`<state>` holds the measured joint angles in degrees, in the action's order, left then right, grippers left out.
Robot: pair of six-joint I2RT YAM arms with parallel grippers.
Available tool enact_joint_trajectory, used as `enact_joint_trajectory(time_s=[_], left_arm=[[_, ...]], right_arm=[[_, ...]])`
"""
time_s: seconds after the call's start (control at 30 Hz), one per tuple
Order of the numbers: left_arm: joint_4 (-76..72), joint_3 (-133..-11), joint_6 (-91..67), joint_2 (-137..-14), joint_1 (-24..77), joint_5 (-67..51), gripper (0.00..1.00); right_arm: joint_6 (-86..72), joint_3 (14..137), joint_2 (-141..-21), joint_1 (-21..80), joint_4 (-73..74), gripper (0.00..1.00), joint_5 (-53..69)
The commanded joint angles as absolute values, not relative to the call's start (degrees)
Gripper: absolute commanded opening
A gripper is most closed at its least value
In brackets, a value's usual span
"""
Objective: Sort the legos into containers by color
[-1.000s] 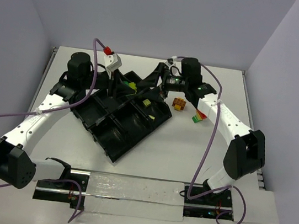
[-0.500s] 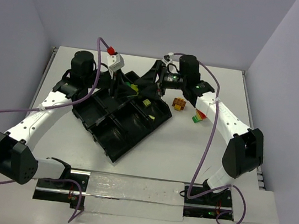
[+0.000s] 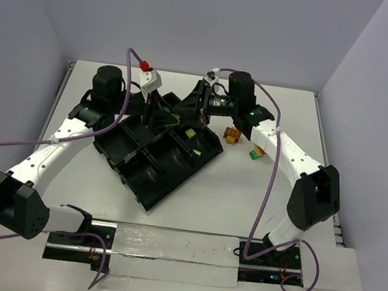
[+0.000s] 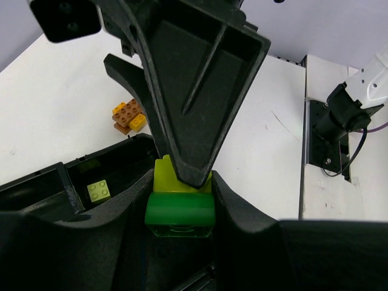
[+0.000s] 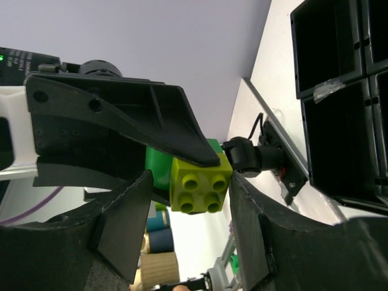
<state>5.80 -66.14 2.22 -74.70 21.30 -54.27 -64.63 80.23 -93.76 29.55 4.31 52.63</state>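
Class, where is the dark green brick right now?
The green brick is over the far end of the tray, clamped in the left gripper and stuck to a yellow-green brick that the right gripper is closing on.

The green brick (image 4: pixel 179 211) is gleaming as smooth, glossy plastic, while the yellow-green brick (image 5: pixel 200 185) is looking slightly duller. The black tray (image 3: pixel 147 182) is showing shiny moulded plastic. The white table (image 3: pixel 230 194) is looking matt.

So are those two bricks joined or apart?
Joined: the yellow-green brick sits flush against the green brick, no gap in either wrist view.
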Motion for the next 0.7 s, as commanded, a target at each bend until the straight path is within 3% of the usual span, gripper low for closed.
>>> enact_joint_trajectory(time_s=[0.0,0.2,0.27,0.37,0.43,0.47,0.5,0.53,0.57,0.67], left_arm=[[4.7,-68.7,3.8,-74.0,21.8,-55.9,0.0],[5.0,-68.7,4.0,-73.8,21.8,-55.8,0.0],[5.2,-68.5,4.1,-73.7,21.8,-55.7,0.0],[5.7,-68.6,3.7,-73.8,21.8,-54.6,0.04],[5.9,-68.8,2.5,-74.0,21.8,-53.4,0.3],[5.9,-68.9,2.1,-74.0,21.8,-52.8,0.37],[5.6,-68.6,0.7,-73.9,21.8,-52.2,0.7],[4.6,-68.2,0.0,-73.3,21.8,-51.6,0.87],[3.3,-67.5,-1.8,-72.8,21.8,-51.1,0.97],[1.9,-66.0,-3.6,-71.3,21.8,-48.8,0.99]], right_arm=[[-65.3,81.1,-94.5,30.8,0.5,0.55,54.4],[-67.6,79.1,-93.9,30.8,-3.1,0.3,54.8],[-67.8,78.7,-93.8,30.8,-3.3,0.06,54.7],[-67.4,78.6,-93.4,30.8,-2.9,0.0,54.5],[-67.4,78.5,-93.2,30.8,-3.1,0.0,54.4],[-67.4,78.5,-93.2,30.8,-3.1,0.0,54.3],[-67.3,78.5,-93.1,30.8,-3.1,0.0,54.3],[-67.3,78.5,-93.0,30.8,-3.0,0.0,54.2],[-67.2,78.5,-92.9,30.8,-2.9,0.0,54.1],[-66.4,78.7,-92.7,30.6,-2.0,0.0,53.8]])
